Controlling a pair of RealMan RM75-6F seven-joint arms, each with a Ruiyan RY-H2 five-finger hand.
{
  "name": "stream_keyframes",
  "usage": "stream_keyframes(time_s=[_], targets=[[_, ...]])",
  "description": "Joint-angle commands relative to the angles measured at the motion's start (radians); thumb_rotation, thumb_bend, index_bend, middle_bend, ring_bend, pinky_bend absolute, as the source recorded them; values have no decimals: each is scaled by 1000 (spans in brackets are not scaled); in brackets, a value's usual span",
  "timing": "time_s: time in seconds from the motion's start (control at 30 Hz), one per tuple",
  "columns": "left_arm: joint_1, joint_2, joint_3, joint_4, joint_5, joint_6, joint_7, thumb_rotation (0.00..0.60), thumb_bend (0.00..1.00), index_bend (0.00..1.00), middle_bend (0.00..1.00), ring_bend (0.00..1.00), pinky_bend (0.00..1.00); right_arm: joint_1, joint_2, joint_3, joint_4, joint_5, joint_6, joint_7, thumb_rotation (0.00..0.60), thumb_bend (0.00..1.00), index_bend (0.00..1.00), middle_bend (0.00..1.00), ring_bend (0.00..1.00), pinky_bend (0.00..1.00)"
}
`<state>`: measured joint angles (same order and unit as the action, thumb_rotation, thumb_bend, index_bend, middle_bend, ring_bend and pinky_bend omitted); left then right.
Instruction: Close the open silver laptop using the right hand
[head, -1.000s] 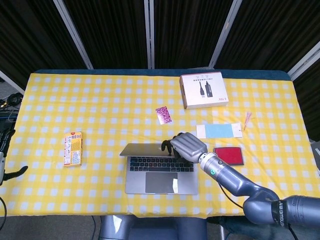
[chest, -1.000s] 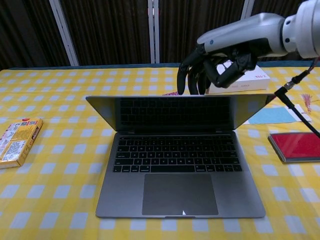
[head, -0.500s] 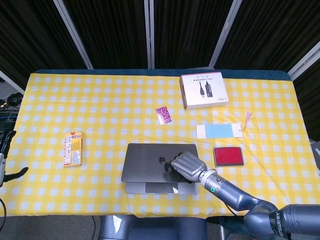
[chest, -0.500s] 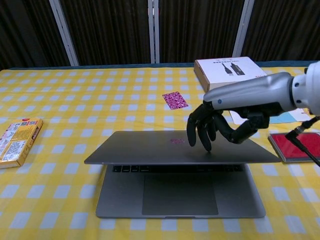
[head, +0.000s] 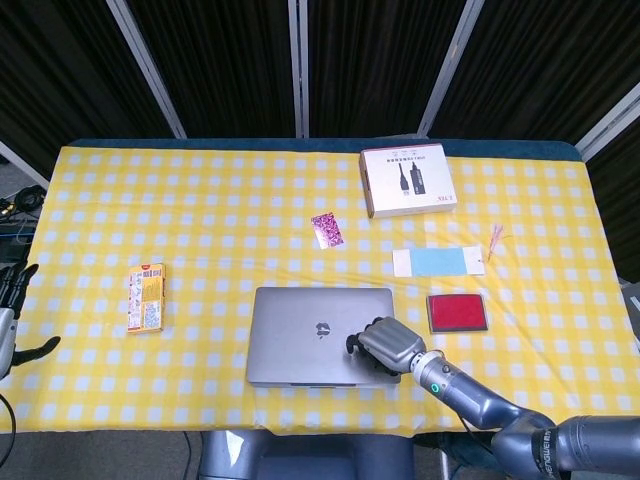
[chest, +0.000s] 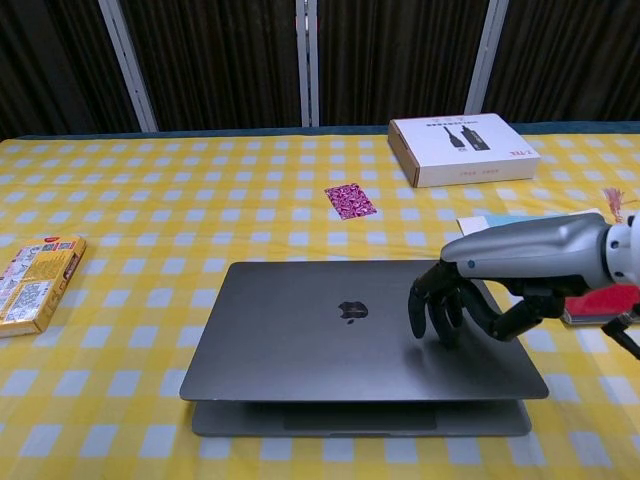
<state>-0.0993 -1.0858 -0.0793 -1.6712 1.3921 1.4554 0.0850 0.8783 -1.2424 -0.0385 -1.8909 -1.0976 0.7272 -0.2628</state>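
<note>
**Robot hand pressing the lid almost shut**

Robot hand (chest: 447, 308) on the right arm is being held fingertips-down on the right part of the silver laptop (chest: 340, 330) lid, its fingers curled together and gripping nothing. Over the last second the lid is being carried from upright, keyboard showing, to lying nearly flat; in the chest view a thin gap is still being shown along the front edge above the base. The laptop is being kept at the near middle of the table (head: 200, 220), just left of the red case (head: 457, 312). The task is being judged as almost done, with only a last downward press being needed. The left robot hand (head: 12, 322) is being kept spread at the far left edge, well apart from the work
</note>
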Motion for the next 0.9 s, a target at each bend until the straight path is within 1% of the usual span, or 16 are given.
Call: stream_keyframes(time_s=[0.03, 0.2, 0.4, 0.53, 0.67, 0.8, 0.87, 0.9], targets=[[1, 0, 1, -1, 2, 2, 1, 600, 0, 0, 0, 0, 0, -29, -23, -13, 31, -38, 14, 32, 600, 1000, 370, 425, 368, 290], [3, 0, 4, -3, 8, 5, 2, 600, 0, 0, 0, 0, 0, -59, -40, -22, 68, -90, 29, 73, 600, 1000, 370, 425, 368, 290], [5, 0, 8, -5, 17, 10, 3, 600, 0, 0, 0, 0, 0, -81, -58, -34, 102, -127, 36, 91, 600, 1000, 370, 424, 367, 290], [6, 1, 11, -6, 22, 11, 1, 600, 0, 0, 0, 0, 0, -96, -59, -37, 105, -151, 47, 104, 600, 1000, 370, 424, 368, 290], [8, 3, 13, -8, 29, 16, -2, 600, 0, 0, 0, 0, 0, -113, -40, -34, 86, -183, 73, 120, 600, 1000, 370, 420, 368, 290], [12, 6, 15, -10, 37, 23, -10, 600, 0, 0, 0, 0, 0, -146, 12, -27, 42, -261, 159, 126, 600, 1000, 367, 411, 367, 290], [13, 8, 15, -11, 41, 27, -16, 600, 0, 0, 0, 0, 0, -176, 51, -25, 19, -324, 240, 120, 600, 999, 359, 395, 359, 284], [14, 10, 16, -12, 45, 30, -19, 600, 0, 0, 0, 0, 0, -198, 74, -26, 11, -361, 292, 118, 600, 924, 353, 376, 343, 266]])
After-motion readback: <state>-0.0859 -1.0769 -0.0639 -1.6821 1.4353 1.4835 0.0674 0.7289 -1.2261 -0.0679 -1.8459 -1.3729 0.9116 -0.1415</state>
